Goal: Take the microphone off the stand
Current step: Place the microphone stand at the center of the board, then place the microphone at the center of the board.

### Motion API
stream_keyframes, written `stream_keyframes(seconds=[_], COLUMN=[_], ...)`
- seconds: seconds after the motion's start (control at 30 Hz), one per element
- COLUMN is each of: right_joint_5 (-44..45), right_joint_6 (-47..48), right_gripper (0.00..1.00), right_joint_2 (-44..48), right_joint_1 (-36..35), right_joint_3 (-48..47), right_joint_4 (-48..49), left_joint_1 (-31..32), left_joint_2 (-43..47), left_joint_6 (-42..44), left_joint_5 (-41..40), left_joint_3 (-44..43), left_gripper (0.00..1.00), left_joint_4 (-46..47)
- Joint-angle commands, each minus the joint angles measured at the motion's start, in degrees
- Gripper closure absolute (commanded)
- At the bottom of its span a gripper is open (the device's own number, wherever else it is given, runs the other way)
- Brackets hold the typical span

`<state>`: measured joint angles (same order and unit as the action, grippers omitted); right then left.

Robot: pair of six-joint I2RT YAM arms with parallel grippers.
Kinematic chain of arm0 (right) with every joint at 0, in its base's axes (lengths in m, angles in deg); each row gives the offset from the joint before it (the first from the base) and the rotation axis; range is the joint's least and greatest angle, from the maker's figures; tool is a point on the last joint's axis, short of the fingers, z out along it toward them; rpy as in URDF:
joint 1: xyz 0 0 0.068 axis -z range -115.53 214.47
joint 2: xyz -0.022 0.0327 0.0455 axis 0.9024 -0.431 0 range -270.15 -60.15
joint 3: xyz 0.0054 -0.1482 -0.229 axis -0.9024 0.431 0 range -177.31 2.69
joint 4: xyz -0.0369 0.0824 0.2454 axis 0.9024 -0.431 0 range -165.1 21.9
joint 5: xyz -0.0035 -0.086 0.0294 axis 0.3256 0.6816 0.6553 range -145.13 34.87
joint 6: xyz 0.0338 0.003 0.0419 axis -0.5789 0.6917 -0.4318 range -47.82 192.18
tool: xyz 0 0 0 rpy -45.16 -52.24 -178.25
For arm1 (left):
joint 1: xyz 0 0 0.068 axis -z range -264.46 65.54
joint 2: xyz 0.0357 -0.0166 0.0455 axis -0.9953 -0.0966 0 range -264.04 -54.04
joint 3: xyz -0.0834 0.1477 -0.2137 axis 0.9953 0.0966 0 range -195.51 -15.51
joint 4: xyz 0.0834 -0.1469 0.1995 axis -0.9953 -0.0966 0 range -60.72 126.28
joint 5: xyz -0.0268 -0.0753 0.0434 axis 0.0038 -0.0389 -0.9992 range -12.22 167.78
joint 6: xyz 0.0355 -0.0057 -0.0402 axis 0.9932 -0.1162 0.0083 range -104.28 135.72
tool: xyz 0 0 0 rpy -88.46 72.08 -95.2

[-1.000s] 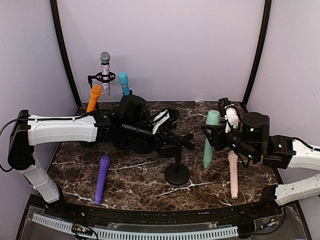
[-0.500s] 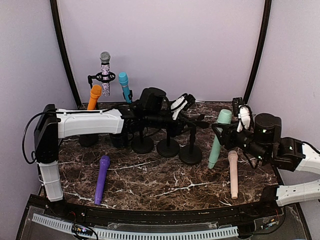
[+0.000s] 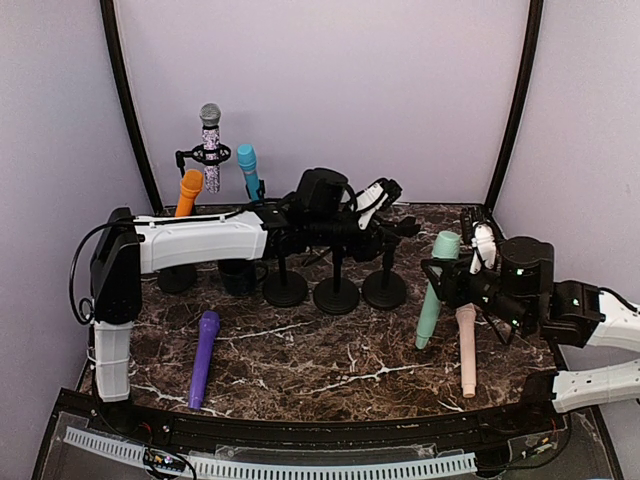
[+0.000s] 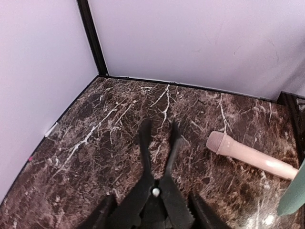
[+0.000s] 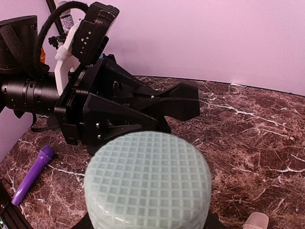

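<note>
A mint-green microphone [image 3: 431,295] hangs tilted over the right of the table, with my right gripper [image 3: 455,279] shut on its body. Its gridded head [image 5: 147,183] fills the right wrist view and hides the fingers. The black stand [image 3: 384,288] it belonged to stands at the back, third in a row. My left gripper [image 3: 393,227] is at the stand's top. In the left wrist view the stand's forked clip [image 4: 158,157] lies between the fingers, which stand apart from it on both sides, open.
Two more black stands [image 3: 285,291] [image 3: 336,296] sit left of the third. A pink microphone [image 3: 466,348] lies under the right arm and a purple microphone [image 3: 203,357] lies front left. Orange [image 3: 187,196], glitter [image 3: 210,146] and blue [image 3: 248,166] microphones stand back left.
The left arm has swung the empty stand from mid-table back into the row and its jaws have widened off the clip. The right gripper moved the mint microphone slightly right.
</note>
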<state>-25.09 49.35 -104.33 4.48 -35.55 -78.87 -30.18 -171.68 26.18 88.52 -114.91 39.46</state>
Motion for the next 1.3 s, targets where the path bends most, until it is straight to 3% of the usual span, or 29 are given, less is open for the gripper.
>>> stream_keyframes(seconds=[0.0,0.07,0.17,0.5,0.63,0.77,1.03,1.27], right_joint_5=[0.4,0.6,0.8,-0.8,-6.7,-12.2,-19.1,-19.7], right_joint_6=[-1.4,-2.1,-4.0,-15.9,-19.5,-20.6,-21.4,-22.1], right_gripper=[1.0,1.0,0.99,0.99,0.99,0.99,0.99,0.99], right_joint_2=[0.5,0.4,0.7,-2.6,-4.7,-4.6,-7.0,-10.6], right_joint_1=[0.3,0.2,0.2,1.5,5.4,10.2,16.5,18.9], right_joint_3=[0.2,-0.1,-0.3,-3.9,-3.0,0.0,3.0,4.7], right_joint_4=[1.6,0.8,-0.5,-17.8,-21.7,-21.8,-22.0,-21.3], left_joint_1=[-0.1,-0.2,-0.2,-0.2,-1.9,-5.5,-15.0,-23.5], left_joint_2=[0.7,0.7,0.8,10.5,20.4,32.2,52.7,60.4], left_joint_6=[-0.1,-0.4,-0.9,-3.9,-8.6,-14.1,-16.4,-15.6], left_joint_5=[0.5,1.3,2.4,2.3,0.8,1.4,1.7,9.0], left_joint_3=[-2.1,-2.4,-3.4,-0.6,9.1,25.2,43.2,51.7], left_gripper=[0.34,0.24,0.17,0.14,0.14,0.14,0.13,0.12], left_joint_4=[1.1,1.1,0.6,-0.3,1.3,2.6,-10.6,-18.4])
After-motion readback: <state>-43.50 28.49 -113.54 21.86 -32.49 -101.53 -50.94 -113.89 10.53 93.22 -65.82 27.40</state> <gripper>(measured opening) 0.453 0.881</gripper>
